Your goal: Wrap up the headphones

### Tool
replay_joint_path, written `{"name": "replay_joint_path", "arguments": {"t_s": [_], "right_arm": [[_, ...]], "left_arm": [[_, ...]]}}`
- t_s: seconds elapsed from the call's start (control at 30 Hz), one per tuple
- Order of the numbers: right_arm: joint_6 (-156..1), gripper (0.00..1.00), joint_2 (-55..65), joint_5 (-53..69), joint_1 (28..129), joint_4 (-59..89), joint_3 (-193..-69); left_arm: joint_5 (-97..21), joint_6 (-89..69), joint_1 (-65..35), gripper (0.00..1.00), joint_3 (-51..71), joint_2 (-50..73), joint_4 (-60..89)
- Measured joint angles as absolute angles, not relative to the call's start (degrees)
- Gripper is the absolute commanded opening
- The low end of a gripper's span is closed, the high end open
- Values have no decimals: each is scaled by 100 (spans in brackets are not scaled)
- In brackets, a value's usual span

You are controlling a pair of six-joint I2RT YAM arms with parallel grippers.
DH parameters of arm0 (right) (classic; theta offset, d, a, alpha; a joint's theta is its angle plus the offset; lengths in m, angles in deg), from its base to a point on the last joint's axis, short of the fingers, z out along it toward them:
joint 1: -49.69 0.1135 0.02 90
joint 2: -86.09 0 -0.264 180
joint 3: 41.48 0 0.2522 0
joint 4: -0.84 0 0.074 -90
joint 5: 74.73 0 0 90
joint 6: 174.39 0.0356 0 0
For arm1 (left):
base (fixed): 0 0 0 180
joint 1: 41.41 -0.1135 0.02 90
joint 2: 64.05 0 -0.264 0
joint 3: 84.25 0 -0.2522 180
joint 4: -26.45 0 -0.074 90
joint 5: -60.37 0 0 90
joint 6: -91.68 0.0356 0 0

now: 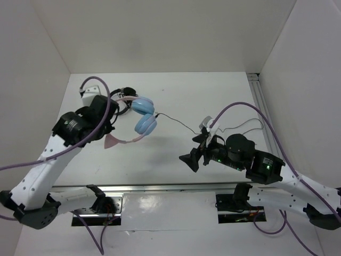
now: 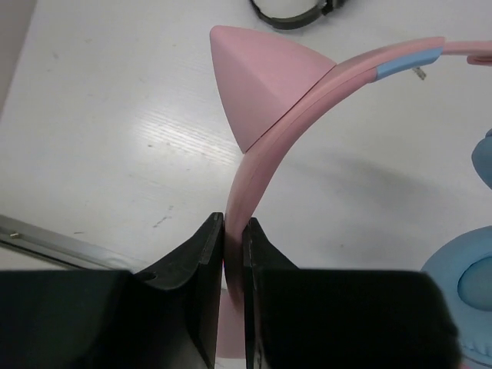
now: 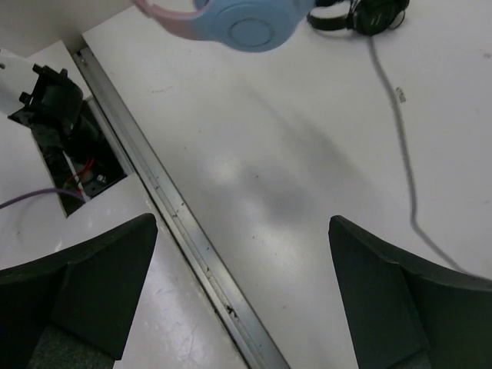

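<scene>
The headphones (image 1: pixel 145 114) hang in the air over the back left of the table, with a pink headband (image 2: pixel 265 181), a pink cat ear (image 2: pixel 265 84) and light-blue ear cups (image 3: pixel 250 23). My left gripper (image 2: pixel 233 231) is shut on the pink headband just below the cat ear; in the top view it (image 1: pixel 110 127) sits left of the cups. The thin black cable (image 1: pixel 178 121) trails right from the cups across the table and shows in the right wrist view as the cable (image 3: pixel 400 131). My right gripper (image 1: pixel 196 152) hovers open near the table's front middle, nothing between its fingers (image 3: pixel 115 269).
Smaller all-black headphones (image 1: pixel 123 101) lie just behind the pink ones, also seen as black headphones (image 3: pixel 361 14). A metal rail (image 1: pixel 160 186) runs along the table's near edge, and another rail (image 1: pixel 261 101) along the right side. White walls enclose the table.
</scene>
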State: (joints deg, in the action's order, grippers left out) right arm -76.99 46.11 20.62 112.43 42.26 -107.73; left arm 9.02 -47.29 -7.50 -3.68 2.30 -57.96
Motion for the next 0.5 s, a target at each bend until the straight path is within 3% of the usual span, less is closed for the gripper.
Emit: {"name": "replay_joint_path", "arguments": {"t_s": [0.5], "right_arm": [[-8436,96,3011,1887,11243,2432,-10566]], "left_arm": [[113,-3451,-1207,0,-1046,-765,-6797]]}}
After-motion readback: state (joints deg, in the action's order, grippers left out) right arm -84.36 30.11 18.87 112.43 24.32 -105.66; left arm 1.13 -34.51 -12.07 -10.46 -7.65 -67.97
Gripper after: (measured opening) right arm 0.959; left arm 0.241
